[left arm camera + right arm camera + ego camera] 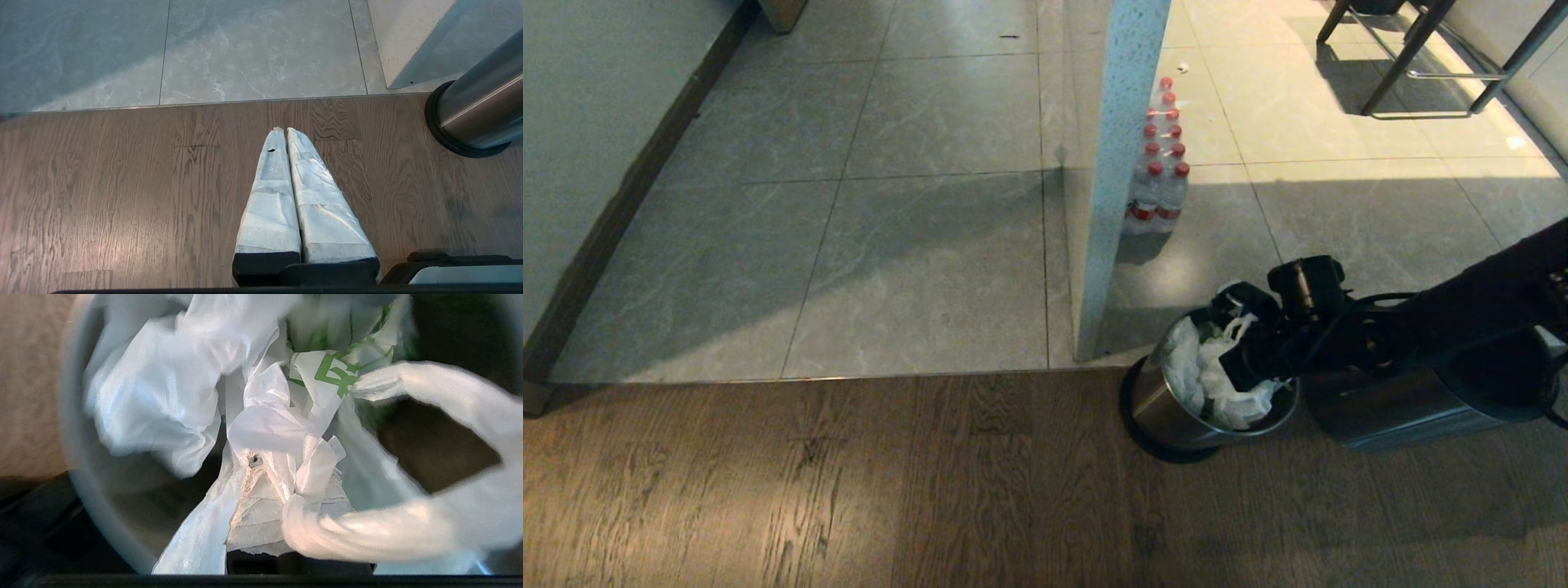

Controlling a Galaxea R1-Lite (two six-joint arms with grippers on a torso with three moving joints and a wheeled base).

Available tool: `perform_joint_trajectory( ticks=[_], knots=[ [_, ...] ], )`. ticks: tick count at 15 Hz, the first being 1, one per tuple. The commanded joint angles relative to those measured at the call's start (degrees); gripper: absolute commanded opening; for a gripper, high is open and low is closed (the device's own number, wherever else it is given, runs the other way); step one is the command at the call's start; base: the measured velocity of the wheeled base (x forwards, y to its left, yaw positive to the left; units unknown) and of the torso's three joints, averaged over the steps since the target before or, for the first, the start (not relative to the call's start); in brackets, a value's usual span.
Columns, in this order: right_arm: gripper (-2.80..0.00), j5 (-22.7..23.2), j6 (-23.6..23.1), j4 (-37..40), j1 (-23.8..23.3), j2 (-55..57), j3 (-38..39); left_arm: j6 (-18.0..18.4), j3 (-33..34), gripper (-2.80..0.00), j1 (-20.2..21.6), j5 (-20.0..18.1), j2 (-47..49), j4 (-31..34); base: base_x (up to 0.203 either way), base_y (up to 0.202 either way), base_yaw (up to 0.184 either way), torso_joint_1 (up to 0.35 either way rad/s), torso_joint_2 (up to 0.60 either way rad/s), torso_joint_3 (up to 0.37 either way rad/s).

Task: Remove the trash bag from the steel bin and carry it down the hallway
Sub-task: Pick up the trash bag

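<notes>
The small round brushed-steel bin (1176, 408) with its black base ring stands on the brown wood-plank floor (849, 490), at about four o'clock in the head view, just short of the seam where the planks meet the glossy grey floor tiles (931, 245). Inside it sits the thin, crinkled, milky white plastic trash bag (1217, 384), its bunched top rising a little above the rim. The black right arm reaches in from three o'clock, and the right gripper (1245, 359) is down in the bin's mouth among the folds. In the right wrist view its white-wrapped fingers (261, 514) are pressed together with bag plastic pinched between them; a twisted loop handle (449, 457) of the bag arcs out beside them, and green print (331, 371) shows on a piece of plastic deeper in the bin. The left gripper (284, 130) hangs over the wood floor with its two white-wrapped fingers touching along their length and nothing between them; the steel bin's base shows well to one side of it. Beyond the bin, toward twelve o'clock, a speckled white pillar (1123, 163) stands on the tiles with a shrink-wrapped pack of red-capped water bottles (1160, 163) just beside it.
</notes>
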Motion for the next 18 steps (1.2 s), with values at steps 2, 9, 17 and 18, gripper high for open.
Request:
perform_joint_trajectory(
  ticks=[2, 9, 17, 18],
  knots=[
    [-2.8, 0.2, 0.7, 2.5, -1.6, -11.1, 4.2, 0.0, 0.1, -2.8, 0.0, 0.0, -0.1, 0.0, 0.0, 0.0, 0.0, 0.0, 0.0, 0.0],
    [-2.8, 0.3, 5.3, 10.2, -4.6, -27.2, 8.4, 0.0, 0.0, -2.8, 0.0, 0.0, -0.1, 0.0, 0.0, 0.0, 0.0, 0.0, 0.0, 0.0],
    [-2.8, 1.8, 7.3, 17.3, -4.5, -41.2, 5.3, 0.0, 0.0, -2.8, 0.0, 0.0, -0.1, 0.0, 0.0, 0.0, 0.0, 0.0, 0.0, 0.0],
    [-2.8, 2.3, 7.7, 19.0, -4.5, -43.5, 5.0, 0.0, 0.1, -2.8, 0.0, 0.0, -0.1, 0.0, 0.0, 0.0, 0.0, 0.0, 0.0, 0.0]
  ],
)
